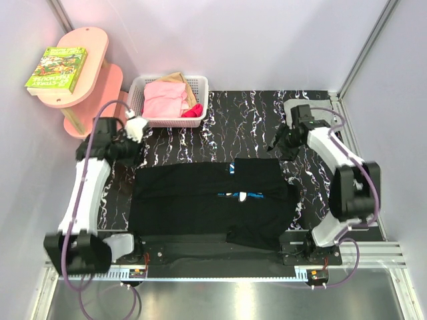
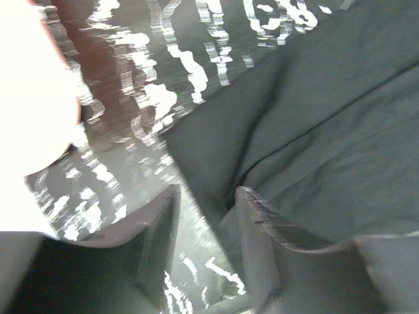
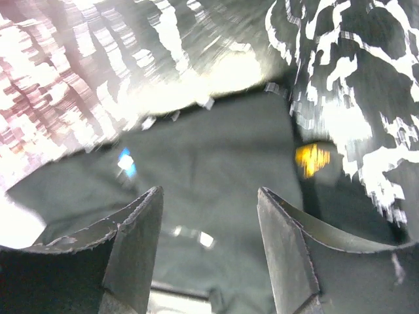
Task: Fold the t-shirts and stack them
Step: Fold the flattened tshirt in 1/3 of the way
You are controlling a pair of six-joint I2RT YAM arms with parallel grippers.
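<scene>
Your left hand (image 2: 207,196) hangs well above the table (image 1: 233,113), fingers parted a moderate way with nothing between them. The far-left corner of the black shirt (image 1: 200,200) lies just ahead, its edge running down into the gap. Your right hand (image 3: 209,193) is spread wider, also empty, hovering above the shirt's far-right corner. The shirt lies across the near middle of the table, partly folded by the look of it: a flap covers the right part, and only a sliver of the blue-and-white print (image 1: 240,195) peeps out. A folded grey shirt lies at the table's far right.

The step in hand looks like taking the two far corners to bring that edge toward you. To do it well, lower each hand until one finger slides under the cloth, and pinch every layer at the corner — not just the top one. Close both before lifting, raise them level, and hold the edge taut between them so the fold runs straight. The left wrist view is blurred, so check the corner sits truly inside the fingers before you close.
</scene>
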